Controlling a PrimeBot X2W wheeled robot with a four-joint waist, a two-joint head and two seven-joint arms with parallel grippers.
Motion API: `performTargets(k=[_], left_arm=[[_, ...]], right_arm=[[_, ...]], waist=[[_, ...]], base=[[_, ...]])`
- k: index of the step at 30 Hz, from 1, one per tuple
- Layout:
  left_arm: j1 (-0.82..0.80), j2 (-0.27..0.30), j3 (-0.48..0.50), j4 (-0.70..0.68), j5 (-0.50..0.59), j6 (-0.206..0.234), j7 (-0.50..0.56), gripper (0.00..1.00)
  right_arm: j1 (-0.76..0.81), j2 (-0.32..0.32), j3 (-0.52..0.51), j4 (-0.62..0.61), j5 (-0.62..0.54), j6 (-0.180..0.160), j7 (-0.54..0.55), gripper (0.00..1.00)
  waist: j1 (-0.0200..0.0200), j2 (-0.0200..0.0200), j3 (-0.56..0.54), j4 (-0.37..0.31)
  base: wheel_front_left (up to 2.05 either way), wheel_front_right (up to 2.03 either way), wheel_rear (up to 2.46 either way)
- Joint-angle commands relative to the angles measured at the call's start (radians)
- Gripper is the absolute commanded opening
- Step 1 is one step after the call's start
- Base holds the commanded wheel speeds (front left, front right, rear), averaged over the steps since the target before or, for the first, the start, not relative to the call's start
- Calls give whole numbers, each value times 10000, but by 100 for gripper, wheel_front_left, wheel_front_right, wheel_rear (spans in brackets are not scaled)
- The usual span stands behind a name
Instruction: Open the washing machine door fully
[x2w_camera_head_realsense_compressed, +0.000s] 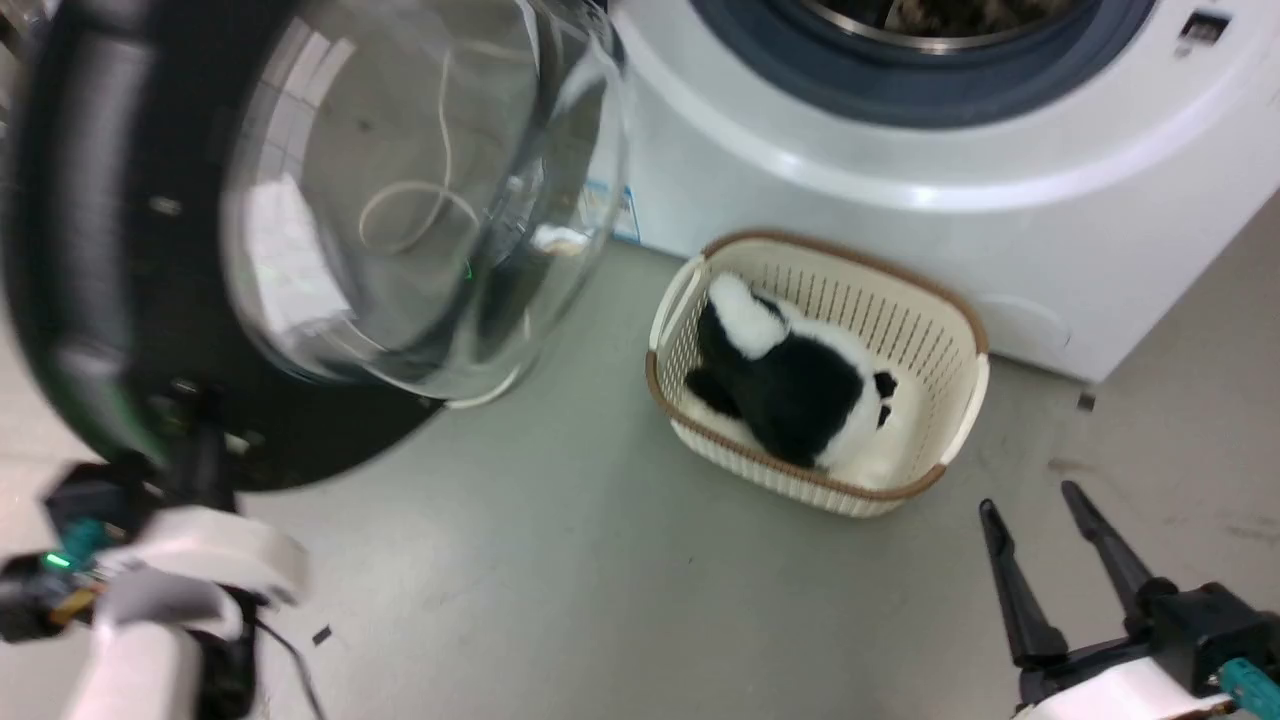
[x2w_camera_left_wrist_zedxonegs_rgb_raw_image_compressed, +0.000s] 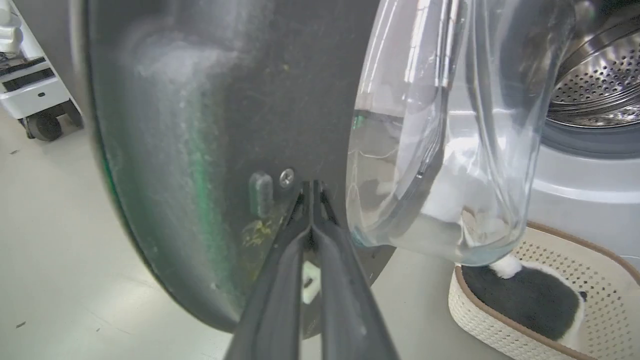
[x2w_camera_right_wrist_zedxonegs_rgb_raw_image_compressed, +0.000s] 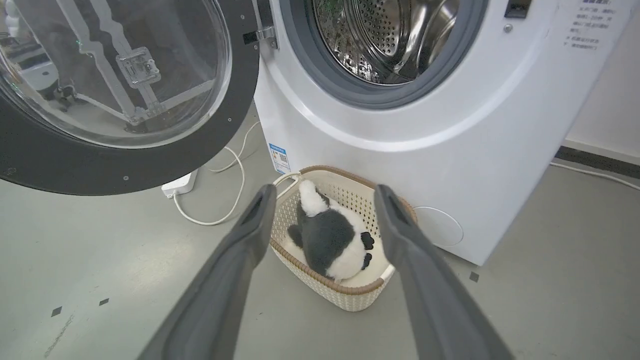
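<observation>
The washing machine door (x2w_camera_head_realsense_compressed: 90, 300), a wide glossy black ring around a bulging clear glass bowl (x2w_camera_head_realsense_compressed: 420, 200), stands swung out to the left of the white washer (x2w_camera_head_realsense_compressed: 900, 220). Its metal hinge (x2w_camera_right_wrist_zedxonegs_rgb_raw_image_compressed: 262, 35) shows beside the drum opening, and the door (x2w_camera_right_wrist_zedxonegs_rgb_raw_image_compressed: 125, 170) faces the right wrist camera. My left gripper (x2w_camera_left_wrist_zedxonegs_rgb_raw_image_compressed: 311, 186) is shut, its tips against the door's (x2w_camera_left_wrist_zedxonegs_rgb_raw_image_compressed: 225, 125) black inner face beside a screw, near the lower rim. From the head, the left gripper (x2w_camera_head_realsense_compressed: 203, 450) reaches up to that rim. My right gripper (x2w_camera_head_realsense_compressed: 1030, 500) hangs open, low at the right, holding nothing.
A cream basket (x2w_camera_head_realsense_compressed: 960, 330) holding a black-and-white plush toy (x2w_camera_head_realsense_compressed: 790, 380) sits on the floor before the washer. The steel drum (x2w_camera_right_wrist_zedxonegs_rgb_raw_image_compressed: 390, 35) is ringed by a grey gasket. A white power strip (x2w_camera_right_wrist_zedxonegs_rgb_raw_image_compressed: 179, 184) and cable lie under the door. A wheeled cart (x2w_camera_left_wrist_zedxonegs_rgb_raw_image_compressed: 30, 90) stands far left.
</observation>
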Motion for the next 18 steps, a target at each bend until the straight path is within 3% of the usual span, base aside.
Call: performTargets(k=[1, 12, 18], left_arm=[[-339, 209, 228, 235, -91, 6, -73, 0], [-1838, 995, 1007, 2244, -626, -235, -393, 0], [-2314, 1126, 984, 3014, -634, -386, -757, 0]], right_arm=[[-182, -172, -31, -143, -33, 8, 56, 100], [-324, -545, -133, -598, 32, 8, 334, 100], [-342, -602, -154, -637, 61, 8, 374, 100]], waist=[[-1, 0, 364, 15], [-1, 0, 973, -106], [-1, 0, 1008, -189]], base=[[0, 0, 0], [0, 0, 0], [0, 0, 0]])
